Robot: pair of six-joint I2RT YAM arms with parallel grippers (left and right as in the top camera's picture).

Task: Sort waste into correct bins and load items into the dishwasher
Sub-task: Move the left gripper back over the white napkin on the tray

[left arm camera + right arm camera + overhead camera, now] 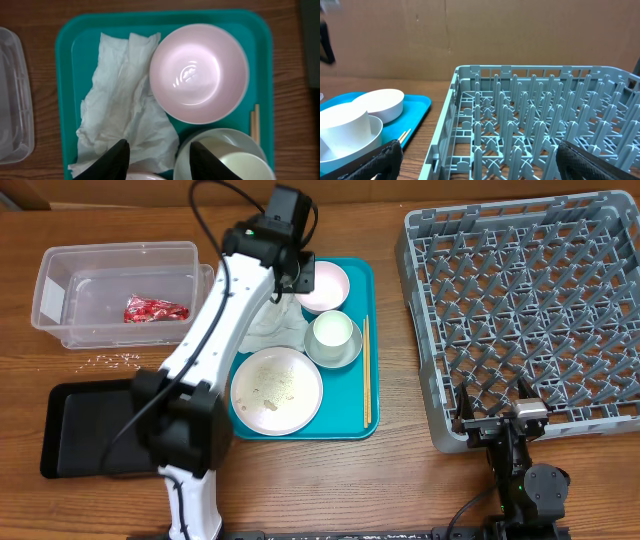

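A crumpled white napkin lies on the left of the teal tray, next to the pink bowl. My left gripper hangs over the napkin's far end, its black fingers apart with nothing between them. A white cup stands inside the grey metal bowl. The white plate carries crumbs, and the chopsticks lie along the tray's right side. A red scrap sits in the clear tub. My right gripper is wide open at the near edge of the dishwasher rack.
The black tray lies at the front left beside my left arm's base. Loose rice grains are scattered on the wood between it and the tub. The grey rack fills the right side of the table.
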